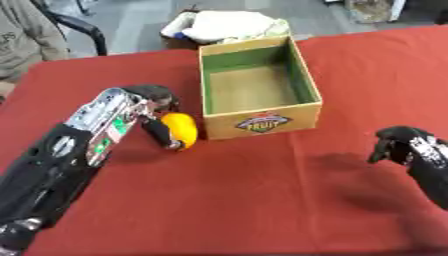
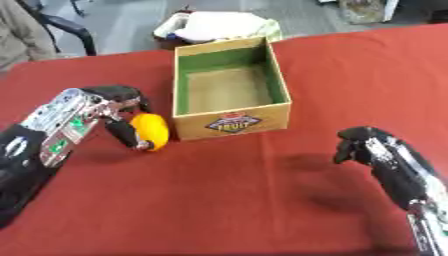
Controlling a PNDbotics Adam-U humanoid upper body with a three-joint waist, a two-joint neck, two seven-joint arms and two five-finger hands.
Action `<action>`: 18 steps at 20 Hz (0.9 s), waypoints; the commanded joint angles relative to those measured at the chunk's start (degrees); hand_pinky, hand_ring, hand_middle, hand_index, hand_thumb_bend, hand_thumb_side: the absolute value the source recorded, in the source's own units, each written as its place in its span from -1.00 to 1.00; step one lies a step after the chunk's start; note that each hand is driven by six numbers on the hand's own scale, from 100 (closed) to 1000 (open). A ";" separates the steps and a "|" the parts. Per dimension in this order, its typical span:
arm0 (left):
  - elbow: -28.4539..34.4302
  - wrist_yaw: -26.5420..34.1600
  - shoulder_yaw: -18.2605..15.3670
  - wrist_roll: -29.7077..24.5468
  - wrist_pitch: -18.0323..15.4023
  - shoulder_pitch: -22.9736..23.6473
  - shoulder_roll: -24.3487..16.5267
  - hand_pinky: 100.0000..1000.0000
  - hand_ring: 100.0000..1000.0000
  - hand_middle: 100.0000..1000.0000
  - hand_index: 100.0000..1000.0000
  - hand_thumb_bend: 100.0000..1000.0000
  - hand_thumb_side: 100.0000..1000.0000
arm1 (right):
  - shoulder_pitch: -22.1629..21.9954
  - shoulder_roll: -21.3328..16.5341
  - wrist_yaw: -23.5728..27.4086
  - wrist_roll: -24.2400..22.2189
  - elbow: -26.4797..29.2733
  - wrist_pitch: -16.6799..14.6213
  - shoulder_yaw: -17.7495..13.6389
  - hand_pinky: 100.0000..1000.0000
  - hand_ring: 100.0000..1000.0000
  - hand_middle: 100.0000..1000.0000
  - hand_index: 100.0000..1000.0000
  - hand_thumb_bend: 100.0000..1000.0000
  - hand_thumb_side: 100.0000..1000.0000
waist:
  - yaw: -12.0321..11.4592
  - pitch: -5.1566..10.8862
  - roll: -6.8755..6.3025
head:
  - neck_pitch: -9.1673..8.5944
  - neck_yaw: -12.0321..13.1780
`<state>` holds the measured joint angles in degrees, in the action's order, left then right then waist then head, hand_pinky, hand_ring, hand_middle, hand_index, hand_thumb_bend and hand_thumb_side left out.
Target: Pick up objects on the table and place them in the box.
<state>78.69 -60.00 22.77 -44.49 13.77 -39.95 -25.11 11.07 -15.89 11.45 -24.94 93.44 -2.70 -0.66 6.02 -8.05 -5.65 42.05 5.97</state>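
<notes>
Desk (image 1: 227, 200), covered in red cloth, is filling nearly the whole view; the near half is lying bare between the two arms.

Left arm is coming in from the lower left corner and slanting up toward the middle. Left hand (image 1: 150, 102) is hanging beside the box's near left corner, fingers (image 1: 160, 134) curling down round a yellow object (image 1: 182, 129). The object is sitting between the fingers and the box front, touching or just short of the cardboard; cannot tell whether it is resting on the cloth or lifted clear.

Right arm is entering from the lower right. Right hand (image 2: 359, 142) is hovering over the cloth, well apart from the box, fingers bent downward and holding nothing; its shadow is falling on the cloth to its left.

Box (image 1: 302, 112), open-topped cardboard with green inner walls and a printed label on the front, is standing upright at the middle of the desk toward the far edge. Its floor is showing bare. Open cloth is lying on both sides of it.
</notes>
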 commanded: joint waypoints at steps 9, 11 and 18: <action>-0.30 -3.15 -1.07 7.16 -0.30 -1.22 -1.18 0.00 -0.10 -0.11 0.11 -1.00 -0.66 | 0.64 -0.71 -0.02 0.14 1.00 0.02 -0.16 0.07 -0.02 -0.08 0.32 -1.00 0.30 | -0.01 0.69 0.35 | -0.34 0.05; 1.04 -2.77 -1.53 8.54 -0.13 -1.22 -1.79 -0.08 -0.20 -0.23 -0.02 -1.00 -0.67 | 0.62 -0.72 -0.05 0.17 0.99 0.02 -0.18 0.07 -0.02 -0.08 0.32 -1.00 0.30 | -0.03 0.75 0.32 | -0.35 -0.03; 9.81 0.18 -3.59 7.65 -0.25 -2.38 -6.13 -0.10 -0.30 -0.35 -0.12 -1.00 -0.68 | 0.47 -0.83 -0.16 0.34 0.94 0.06 -0.29 0.07 -0.02 -0.08 0.32 -1.00 0.30 | -0.17 0.99 0.14 | -0.29 -0.43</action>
<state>85.88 -60.39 20.56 -36.55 13.53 -40.83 -28.64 11.05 -15.89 11.44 -24.86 93.44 -2.69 -0.69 5.94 -7.98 -5.72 42.05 5.71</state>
